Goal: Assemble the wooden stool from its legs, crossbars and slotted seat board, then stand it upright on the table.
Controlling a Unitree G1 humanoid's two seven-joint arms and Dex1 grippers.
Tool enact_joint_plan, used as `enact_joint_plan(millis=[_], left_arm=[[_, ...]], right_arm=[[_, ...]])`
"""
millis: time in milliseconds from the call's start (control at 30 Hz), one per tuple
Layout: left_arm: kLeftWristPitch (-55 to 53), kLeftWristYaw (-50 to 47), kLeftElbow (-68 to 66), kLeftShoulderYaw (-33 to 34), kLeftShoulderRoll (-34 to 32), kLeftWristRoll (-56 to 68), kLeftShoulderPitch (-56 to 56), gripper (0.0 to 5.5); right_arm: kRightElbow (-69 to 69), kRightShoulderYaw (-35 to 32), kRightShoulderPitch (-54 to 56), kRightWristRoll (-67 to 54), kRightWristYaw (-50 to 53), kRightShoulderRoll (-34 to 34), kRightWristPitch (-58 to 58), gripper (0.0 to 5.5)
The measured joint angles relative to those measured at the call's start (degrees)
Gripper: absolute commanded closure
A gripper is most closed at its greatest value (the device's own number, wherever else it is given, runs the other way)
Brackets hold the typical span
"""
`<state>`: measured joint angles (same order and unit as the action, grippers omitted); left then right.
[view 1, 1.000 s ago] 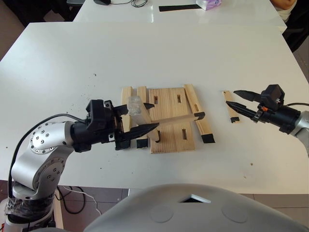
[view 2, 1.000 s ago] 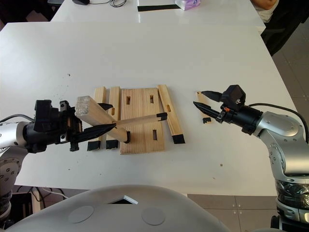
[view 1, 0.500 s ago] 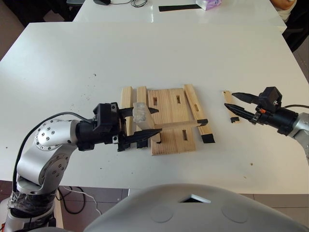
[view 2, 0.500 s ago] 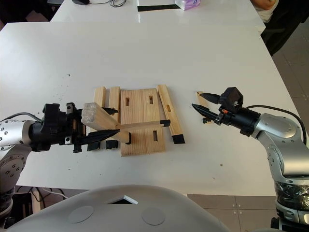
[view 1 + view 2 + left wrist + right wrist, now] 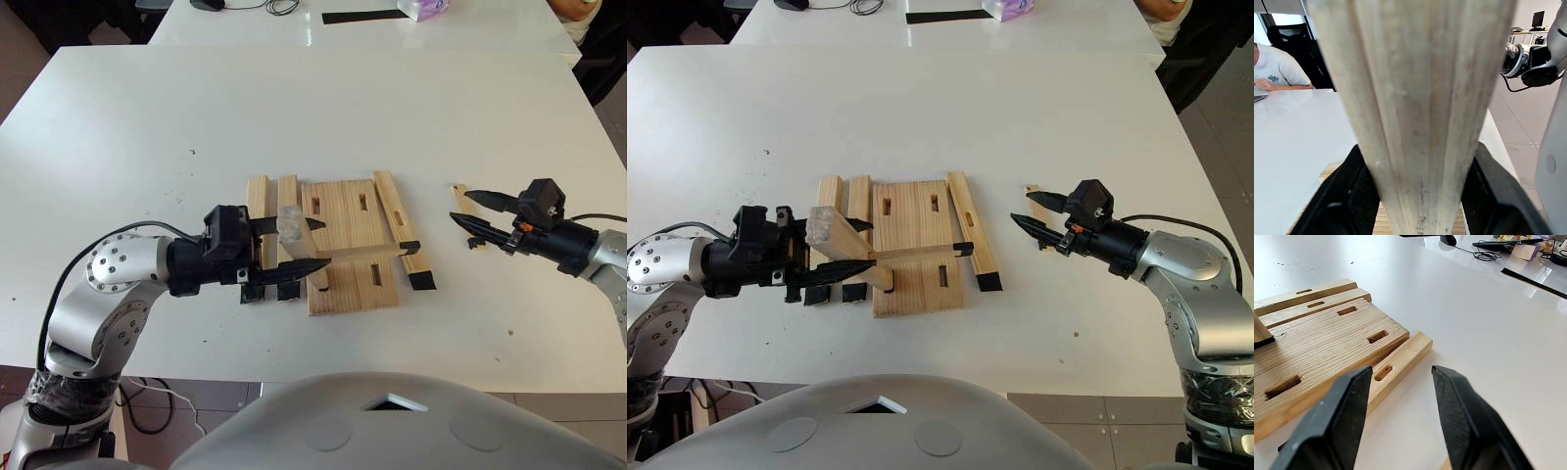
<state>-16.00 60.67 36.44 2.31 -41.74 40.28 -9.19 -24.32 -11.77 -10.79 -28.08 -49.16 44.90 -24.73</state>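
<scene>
Left end effector point(image 5: 1418, 205) is clamped on a thick pale wooden leg point(image 5: 838, 238), held tilted over the left edge of the slotted wooden seat board point(image 5: 911, 220). A thin wooden crossbar point(image 5: 921, 252) runs from that leg across the board to its right edge. Two flat wooden legs point(image 5: 271, 196) lie against the board's left side and one black-footed leg point(image 5: 404, 230) lies against its right. Right end effector point(image 5: 1026, 208) has its fingers apart, right of the board, well above a short wooden strip point(image 5: 458, 189) on the white desk point(image 5: 294, 108).
</scene>
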Motion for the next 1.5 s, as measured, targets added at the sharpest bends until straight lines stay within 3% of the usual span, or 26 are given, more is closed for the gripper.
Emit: enact_joint_plan(millis=[167,333,667,933,1200,1367,1500], left_arm=[[7.91,-0.60,1.41,-1.94,-0.01,-6.17,-5.43,3.33],[9.20,-2.27,1.81,-2.50,-0.02,-6.72,-6.57,3.33],[-6.57,-1.11,-5.44,-2.58,-5.38,0.50,10.72,3.33],[-0.34,3.38,-11.01,-5.67,-5.84,-5.55,14.72,3.33],[1.68,3.72,-18.63,-8.72,-5.82,-14.43,16.74,2.16],[-3.56,4.35,-16.60,-3.70,-6.50,-8.69,19.78,2.16],[-5.84,5.17,-14.64,2.56,-10.10,-7.28,13.34,2.16]], right_arm=[[-0.81,-0.07,-1.15,-0.08,1.01,-0.70,-0.16,3.25],[-0.90,-0.22,-1.34,-0.27,1.60,-0.87,-0.50,3.25],[-2.03,-0.25,-2.14,-0.26,2.95,-1.80,-0.59,3.25],[-2.11,0.25,-2.25,-0.13,3.48,-2.09,-0.59,3.25],[-2.13,1.05,-1.97,-0.04,4.05,-2.41,-0.59,3.25],[-2.21,1.03,-2.59,0.08,4.44,-2.83,-0.52,3.25],[-3.39,0.28,-5.55,1.31,5.67,-3.51,0.03,3.25]])
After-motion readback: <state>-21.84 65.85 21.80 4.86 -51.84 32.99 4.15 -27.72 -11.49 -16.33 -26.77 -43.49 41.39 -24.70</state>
